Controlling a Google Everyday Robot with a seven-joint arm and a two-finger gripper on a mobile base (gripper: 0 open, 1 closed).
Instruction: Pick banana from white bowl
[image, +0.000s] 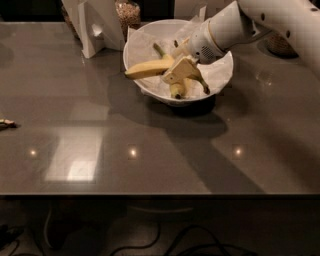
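Note:
The white bowl (145, 85), lined with crumpled white paper, stands at the back middle of the grey table. My gripper (181, 73) reaches into it from the upper right and is closing on the banana (146, 69). The banana is pale yellow and sticks out to the left, above the bowl's left rim. Two shorter bananas lie in the bowl: one (177, 90) just under the gripper, and one behind it, of which only the green stem (158, 49) shows. The longer banana's right end is hidden by the fingers.
A glass jar of grain (128, 13) and a white stand (98, 26) are behind the bowl to the left. A round object (281, 44) sits at the far right. A small object (6, 123) lies at the left edge. The table's front edge (160, 194) runs across.

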